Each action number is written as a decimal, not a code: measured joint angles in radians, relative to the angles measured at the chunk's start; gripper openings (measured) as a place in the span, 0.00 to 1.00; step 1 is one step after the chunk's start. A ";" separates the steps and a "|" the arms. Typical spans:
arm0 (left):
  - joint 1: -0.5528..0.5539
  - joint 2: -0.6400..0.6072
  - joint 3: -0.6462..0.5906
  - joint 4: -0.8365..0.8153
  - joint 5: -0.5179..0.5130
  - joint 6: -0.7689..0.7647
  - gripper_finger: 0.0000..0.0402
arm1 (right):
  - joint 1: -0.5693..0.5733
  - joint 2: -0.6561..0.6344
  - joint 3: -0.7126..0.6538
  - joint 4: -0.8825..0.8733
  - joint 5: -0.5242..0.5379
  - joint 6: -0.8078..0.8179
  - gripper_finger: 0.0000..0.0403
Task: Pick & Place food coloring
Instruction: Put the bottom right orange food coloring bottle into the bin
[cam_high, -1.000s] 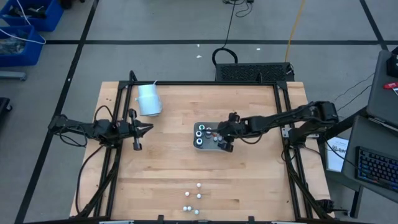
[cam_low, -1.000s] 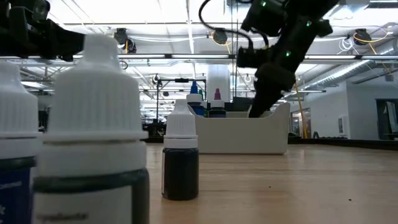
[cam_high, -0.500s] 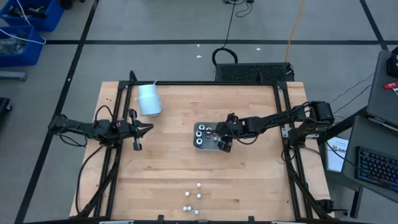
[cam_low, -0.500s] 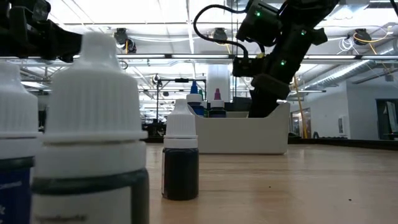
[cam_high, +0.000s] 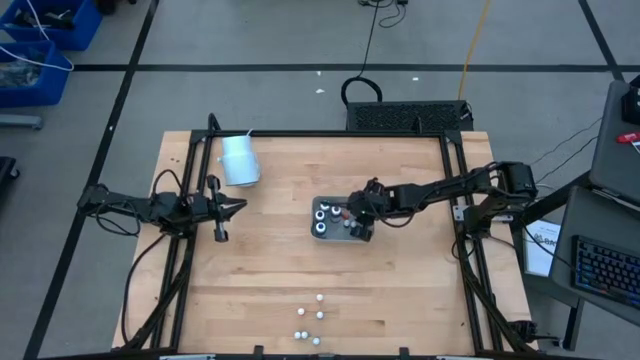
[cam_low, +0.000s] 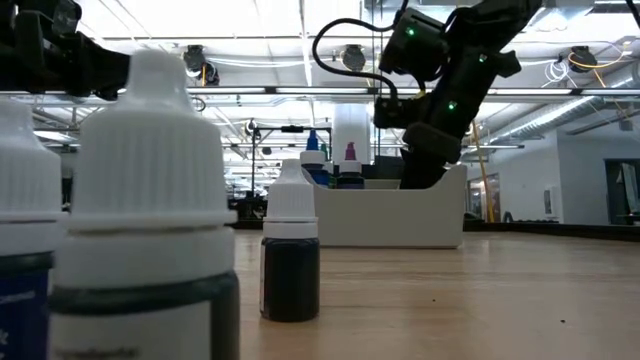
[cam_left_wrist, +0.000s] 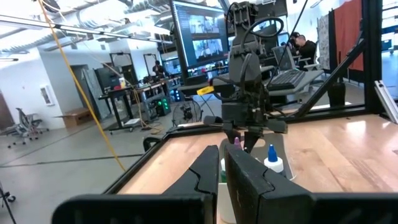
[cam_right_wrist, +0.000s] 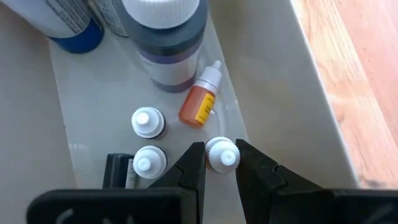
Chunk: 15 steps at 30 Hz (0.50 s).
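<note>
My work surface is a pale wooden table (cam_high: 270, 280) of butcher-block planks, bordered by a black metal frame (cam_high: 330, 133). Resting directly on it: a pale-blue-white cup (cam_high: 239, 160) lying on its side near the far left corner; an opaque grey-white rectangular tray (cam_high: 322, 232), just right of centre; and a loose cluster of small food coloring bottles (cam_high: 310, 322) with white caps, standing upright close to the near edge, well apart from the tray. In the low view these bottles (cam_low: 290, 255) loom in the foreground, the tray (cam_low: 385, 215) behind them on the planks.
</note>
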<state>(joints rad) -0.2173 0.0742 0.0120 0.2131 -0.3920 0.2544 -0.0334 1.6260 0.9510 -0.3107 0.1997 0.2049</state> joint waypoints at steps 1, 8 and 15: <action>0.000 0.000 0.000 0.000 0.000 0.000 0.09 | 0.000 0.000 -0.004 0.001 0.001 0.000 0.14; 0.000 0.000 0.000 0.001 0.000 0.003 0.09 | 0.000 0.000 -0.017 -0.002 0.005 0.001 0.14; 0.000 0.000 0.000 0.001 0.000 0.003 0.09 | 0.000 0.000 -0.017 -0.001 0.006 0.003 0.15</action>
<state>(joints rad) -0.2173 0.0741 0.0120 0.2145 -0.3923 0.2577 -0.0334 1.6260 0.9337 -0.3121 0.2058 0.2075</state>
